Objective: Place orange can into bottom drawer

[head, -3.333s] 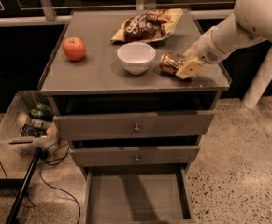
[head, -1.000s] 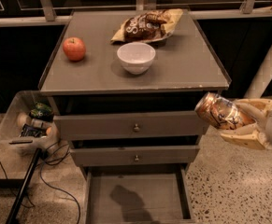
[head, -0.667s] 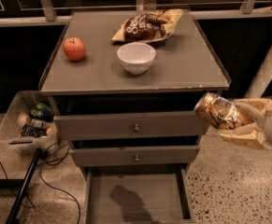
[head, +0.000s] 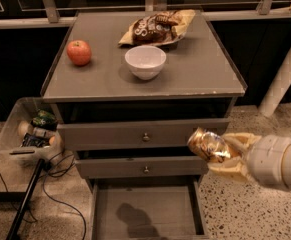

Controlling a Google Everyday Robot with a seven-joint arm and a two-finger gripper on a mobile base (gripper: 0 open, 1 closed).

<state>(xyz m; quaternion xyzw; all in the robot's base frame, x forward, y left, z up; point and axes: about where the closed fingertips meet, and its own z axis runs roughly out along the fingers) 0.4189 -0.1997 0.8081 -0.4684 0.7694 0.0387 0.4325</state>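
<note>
My gripper (head: 220, 154) comes in from the right edge and is shut on the orange can (head: 208, 145), a shiny gold-brown can held tilted in the air. It hangs in front of the cabinet's right side, level with the two upper drawers. The bottom drawer (head: 147, 211) is pulled open below and to the left of the can; its flat grey floor holds only the can's shadow.
On the cabinet top (head: 200, 69) stand a red apple (head: 79, 52), a white bowl (head: 145, 61) and a brown snack bag (head: 157, 28). A clear bin of clutter (head: 30, 131) and cables lie on the floor at the left. A white post (head: 282, 74) stands at the right.
The can has been lifted off the cabinet top and carried down in front of the drawers. In the last second it has shifted slightly left and lower.
</note>
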